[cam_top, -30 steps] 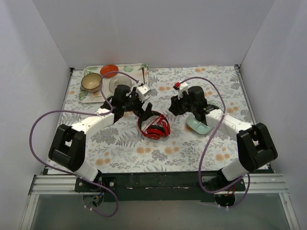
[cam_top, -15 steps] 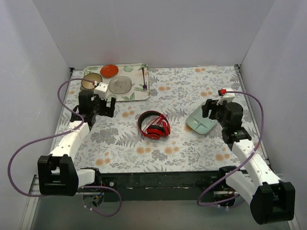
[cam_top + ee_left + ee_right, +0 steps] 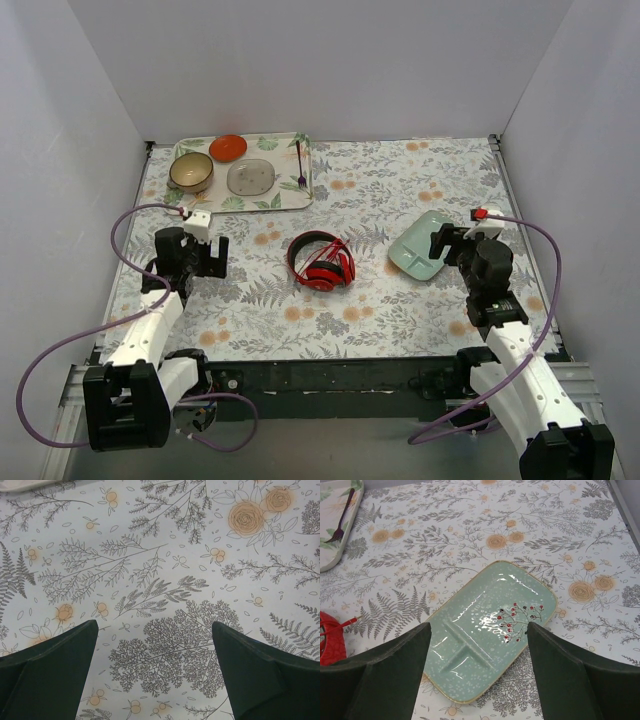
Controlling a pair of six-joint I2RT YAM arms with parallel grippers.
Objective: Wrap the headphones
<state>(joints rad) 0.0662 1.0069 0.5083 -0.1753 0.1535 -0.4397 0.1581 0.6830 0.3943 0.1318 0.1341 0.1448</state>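
The red headphones (image 3: pixel 322 264) with black headband lie on the floral cloth at the table's middle, the thin red cable bunched on the cups. A red cup edge and cable tip show at the left edge of the right wrist view (image 3: pixel 330 635). My left gripper (image 3: pixel 207 250) is open and empty, well to the left of the headphones, over bare cloth (image 3: pixel 155 630). My right gripper (image 3: pixel 447 243) is open and empty, to the right of the headphones, above the green plate (image 3: pixel 476 627).
A pale green divided plate (image 3: pixel 421 246) lies right of the headphones. A tray (image 3: pixel 292 195) at the back left holds a tan bowl (image 3: pixel 190 172), a red-orange bowl (image 3: pixel 228 147), a grey dish (image 3: pixel 249 177) and a fork (image 3: pixel 299 165). White walls enclose the table.
Both arms have drawn back from the headphones towards the near edge, left arm to the left, right arm to the right. The headphones stay where they lay.
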